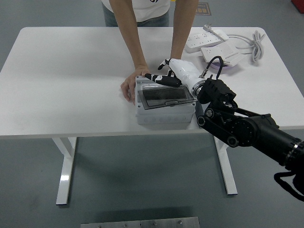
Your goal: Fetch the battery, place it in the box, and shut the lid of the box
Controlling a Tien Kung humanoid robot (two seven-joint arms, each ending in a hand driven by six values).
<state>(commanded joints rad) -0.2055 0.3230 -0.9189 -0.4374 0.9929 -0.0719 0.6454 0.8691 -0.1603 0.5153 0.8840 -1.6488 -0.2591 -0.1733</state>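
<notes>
A grey box [165,112] stands near the table's front edge. Its clear lid [165,94] is tilted down low over the opening, almost flat. My right hand [164,77], white with black fingertips, reaches in from the right and lies with spread fingers on the lid's far edge. It holds nothing. The battery is not visible; the dark inside of the box hides behind the lid. A person at the far side rests one hand [128,85] against the box's left wall. The person's other arm [180,38] comes down behind my hand.
White power strips [207,40] with a coiled cable [256,42] lie at the back right, next to a purple object [219,66]. The white table [66,80] stretches bare to the left of the box.
</notes>
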